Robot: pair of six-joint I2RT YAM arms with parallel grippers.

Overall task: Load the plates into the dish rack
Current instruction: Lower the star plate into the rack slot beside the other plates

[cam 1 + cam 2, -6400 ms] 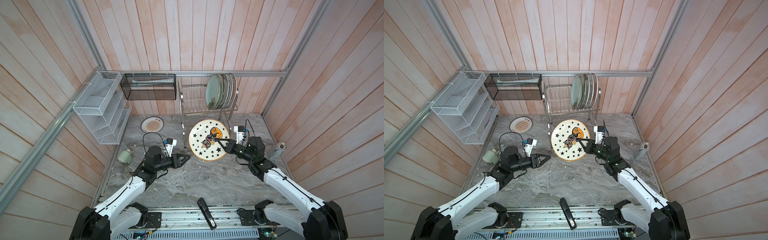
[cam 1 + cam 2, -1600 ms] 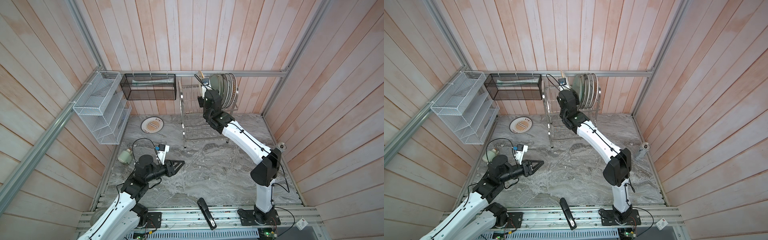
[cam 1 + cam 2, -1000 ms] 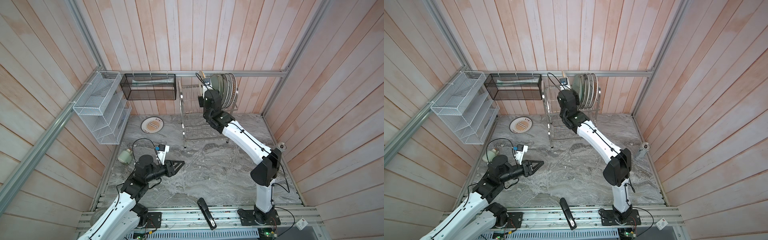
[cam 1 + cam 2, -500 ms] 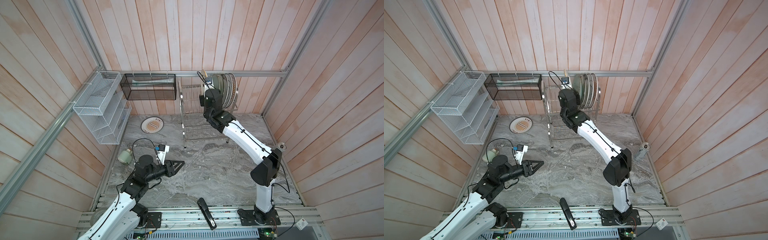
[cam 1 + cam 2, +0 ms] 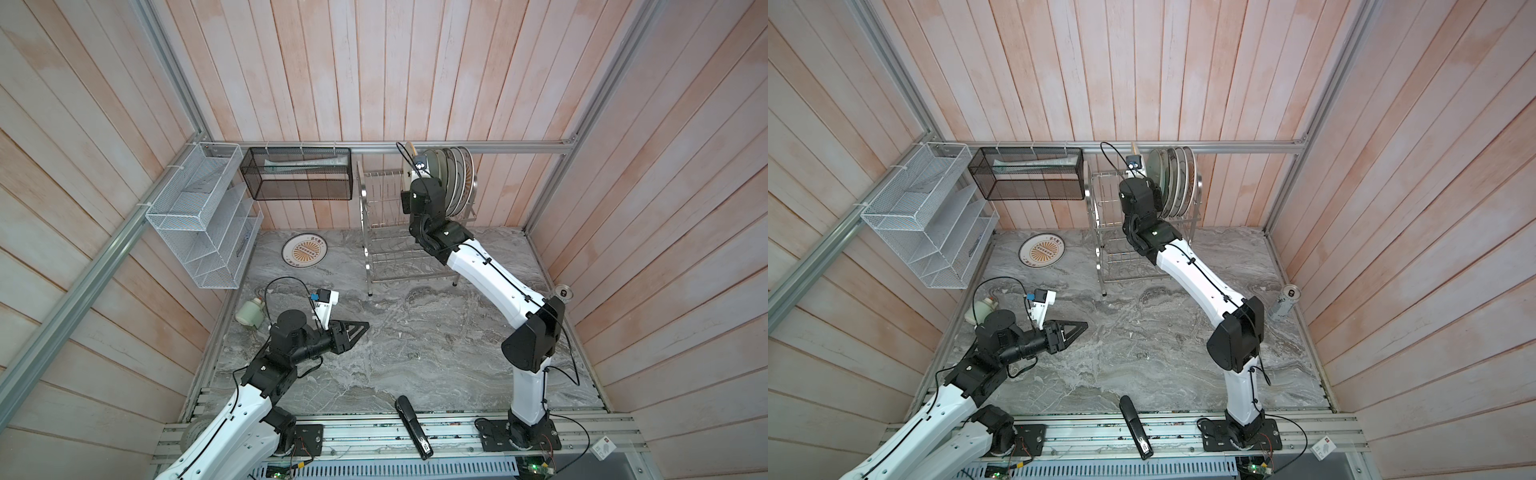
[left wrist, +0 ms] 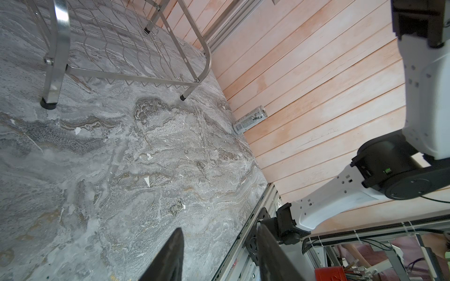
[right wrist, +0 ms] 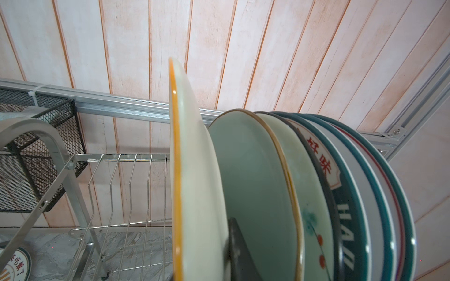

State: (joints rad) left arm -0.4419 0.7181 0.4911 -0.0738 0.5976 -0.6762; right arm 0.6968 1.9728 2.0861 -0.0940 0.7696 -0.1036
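Top views: my right gripper [image 5: 414, 176] is up at the dish rack [image 5: 364, 232], 12 o'clock on the table [image 5: 415, 332]. It's clamped on the cream plate [image 5: 405, 183], held on edge over the upper tier, just beside the racked plates [image 5: 457, 178]. Sunburst plate [image 5: 1042, 249] lies flat at 10 o'clock, not loaded. Left gripper [image 5: 1081, 325] hovers low at 9 o'clock.

Left wrist: left jaws parted, nothing between them. Veined marble-look slab below, rack feet and thin shiny wire beyond.

Right wrist: one dark finger [image 7: 236, 253] presses the plate's plain cream side. Orange rim, plate upright, a narrow gap to the pale green plate [image 7: 255, 182]. Free wire slots on the far side.

Plan: go straight down, stay parallel to the neighbours, and seat the bottom rim between two wires before letting go. Glaze looks slick and brittle, wires are narrow. Any tilt likely clips the green rim or lets the plate roll.
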